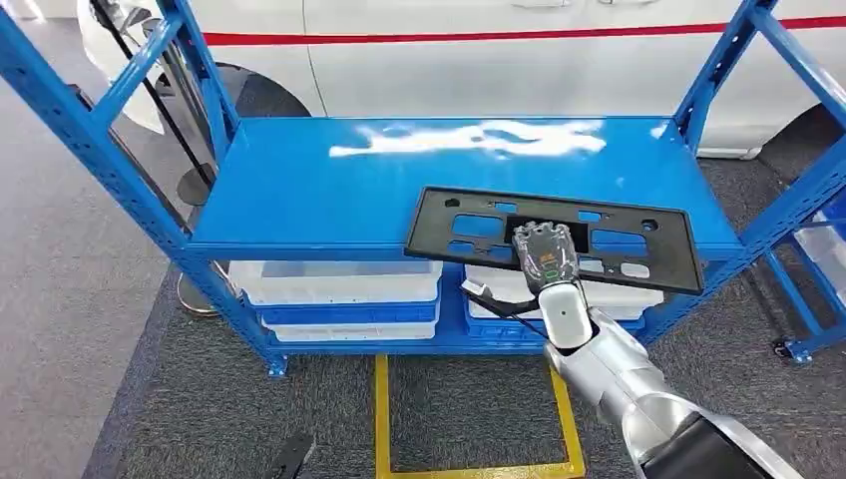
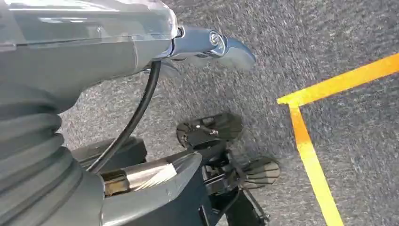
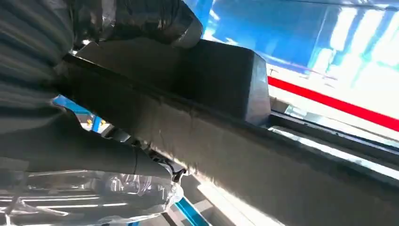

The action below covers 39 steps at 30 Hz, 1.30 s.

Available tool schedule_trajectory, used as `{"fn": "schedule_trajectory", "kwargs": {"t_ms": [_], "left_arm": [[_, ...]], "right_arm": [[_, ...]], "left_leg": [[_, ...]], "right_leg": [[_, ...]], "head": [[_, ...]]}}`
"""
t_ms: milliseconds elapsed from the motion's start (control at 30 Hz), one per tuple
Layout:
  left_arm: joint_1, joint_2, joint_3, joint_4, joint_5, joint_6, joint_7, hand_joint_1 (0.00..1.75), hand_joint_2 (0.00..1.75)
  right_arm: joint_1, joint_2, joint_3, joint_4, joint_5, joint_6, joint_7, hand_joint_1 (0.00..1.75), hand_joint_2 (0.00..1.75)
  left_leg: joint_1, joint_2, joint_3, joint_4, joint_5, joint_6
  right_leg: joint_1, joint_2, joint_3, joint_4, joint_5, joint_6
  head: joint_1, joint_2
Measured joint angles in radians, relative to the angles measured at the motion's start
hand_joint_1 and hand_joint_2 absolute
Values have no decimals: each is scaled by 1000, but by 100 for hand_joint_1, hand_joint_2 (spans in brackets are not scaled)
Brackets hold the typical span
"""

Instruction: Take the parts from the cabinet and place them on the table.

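the right hand (image 1: 545, 255) grips the near edge of a flat black panel (image 1: 479, 226), thumb under the rim and fingers (image 3: 136, 19) over it. the panel is held in the air above the front of the blue shelf (image 1: 329, 190), its long axis running nine to three o'clock across the front edge. the left hand (image 2: 84, 52) hangs over the grey floor (image 2: 329, 33), holding nothing; i cannot tell how far its fingers spread. the right hand is clearly nearer, so the carrying seems its job.
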Motion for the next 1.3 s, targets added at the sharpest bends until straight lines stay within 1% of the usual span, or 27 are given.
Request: {"fn": "schedule_trajectory", "kwargs": {"t_ms": [33,67,100,133,200,267,333,433,467,533,600,633,667,700,767,800,833,867,967,1000,1033,1100,1133,1167,1200,1267,1300], "left_arm": [[-1,0,0,0,-2,0,0,0,175],[0,0,0,0,-3,0,0,0,175],[1,0,0,0,-4,0,0,0,175],[1,0,0,0,-6,0,0,0,175],[0,0,0,0,-12,-1,0,0,175],[0,0,0,0,-13,-2,0,0,175],[-2,0,0,0,-15,-2,0,0,175],[-2,0,0,0,-16,-2,2,0,175],[1,0,0,0,-16,-2,3,0,175],[3,0,0,0,-18,0,4,0,175],[0,0,0,0,-22,0,4,0,175],[0,0,0,0,-23,1,5,0,175],[0,0,0,0,-24,1,5,0,175],[1,0,0,0,-24,1,6,0,175],[0,2,0,0,-26,2,6,0,175],[-2,2,0,0,-26,3,6,0,175],[-5,3,0,0,-27,4,7,0,175],[-6,3,0,0,-27,6,7,0,175],[-3,5,0,0,-27,7,9,0,175],[-3,5,0,0,-27,7,9,0,175],[-5,5,1,0,-26,7,10,0,175],[-4,4,1,0,-27,6,10,0,175],[-3,4,1,0,-27,6,10,0,175],[-3,5,1,0,-29,6,10,0,175],[-3,5,1,0,-32,6,10,0,175],[-1,4,1,0,-33,8,10,0,175],[-1,4,1,0,-33,9,10,0,175]], "right_arm": [[0,-1,-1,0,2,0,0,175,175],[1,-2,-1,0,3,0,0,175,175],[3,-3,-2,0,3,-1,-2,175,175],[5,-3,-3,0,3,-2,-5,175,175],[6,-3,-11,0,3,-2,-11,175,175],[4,-3,-16,0,3,-2,-15,175,175],[2,0,-21,-2,2,-5,-20,175,175],[3,-1,-29,-2,2,-5,-22,175,175],[5,-1,-29,-2,2,-5,-22,175,175],[4,2,-32,-2,2,-6,-22,175,175],[6,3,-37,-2,0,-7,-22,175,175],[6,3,-39,-2,-1,-8,-22,175,175],[7,3,-41,-2,-1,-8,-22,175,175],[9,3,-44,-2,-1,-8,-23,175,175],[10,3,-50,-2,-2,-8,-25,175,175],[9,3,-53,-2,-3,-8,-27,175,175],[9,4,-59,-2,-5,-8,-27,175,175],[10,4,-64,-2,-6,-8,-27,175,175],[11,5,-69,-2,-10,-10,-33,175,175],[12,3,-72,-1,-10,-10,-33,175,175],[11,3,-74,-1,-10,-10,-34,175,175],[12,3,-79,-1,-10,-10,-35,175,175],[14,3,-80,-1,-10,-10,-35,175,175],[16,3,-82,-1,-10,-10,-37,175,175],[19,3,-84,-1,-11,-10,-39,175,175],[21,3,-88,0,-14,-10,-39,175,175],[21,3,-91,-1,-16,-11,-39,175,175]], "left_leg": [[0,1,-13,0,11,9],[-1,1,-25,1,19,8],[-3,2,-39,2,29,9],[-3,2,-54,5,39,8],[-3,2,-85,15,55,6],[-2,1,-113,31,65,-1],[-6,0,-131,47,74,-14],[-3,-1,-134,34,101,-32],[-6,-4,-140,34,104,-39],[0,-3,-168,103,-2,-48],[3,-3,-202,245,-107,-55],[4,-3,-211,310,-131,-59],[5,-3,-207,340,-124,-60],[5,-3,-183,334,-91,-60],[6,-3,-80,212,-25,-55],[5,-3,-15,127,-28,-50],[-2,-3,43,35,-68,-45],[-2,-5,48,25,-71,-40],[-4,-5,25,15,-42,-20],[3,4,24,7,-25,-12],[3,4,7,6,-9,4],[1,4,-27,8,17,6],[0,5,-45,10,30,6],[-1,5,-63,12,42,5],[-1,5,-81,16,53,3],[0,4,-118,29,71,-2],[0,3,-132,37,79,-7]], "right_leg": [[-1,0,-18,57,-62,1],[-1,0,-38,129,-116,3],[-2,0,-56,205,-158,7],[-3,0,-63,259,-172,10],[-6,0,-22,248,-119,12],[-8,-1,85,110,-67,10],[1,2,158,-19,-118,-2],[7,3,143,-12,-98,-21],[-4,1,137,-21,-82,-34],[-5,-4,110,-22,-58,-51],[-3,-4,82,-21,-35,-53],[-3,-4,65,-20,-23,-53],[-3,-5,51,-19,-13,-51],[-3,-5,34,-17,-1,-49],[-4,-5,5,-12,20,-43],[-4,-5,-3,-9,29,-39],[1,-4,-11,-7,37,-32],[0,-6,-11,-11,47,-27],[2,-4,-10,-31,83,-4],[-5,1,-19,-19,56,-3],[-2,0,-36,24,-13,-3],[-3,0,-69,166,-131,0],[-4,0,-82,239,-161,2],[-4,0,-81,283,-156,4],[-5,0,-62,288,-126,5],[-6,0,27,196,-59,2],[-6,0,96,108,-59,-2]], "head": [[1,0],[2,0],[1,0],[1,0],[2,0],[1,0],[0,0],[-2,0],[1,0],[-2,0],[-2,0],[-2,0],[-2,0],[-2,0],[-3,0],[-3,0],[-3,0],[0,0],[-1,0],[-2,0],[2,0],[3,0],[3,0],[3,0],[3,0],[3,0],[3,0]]}}
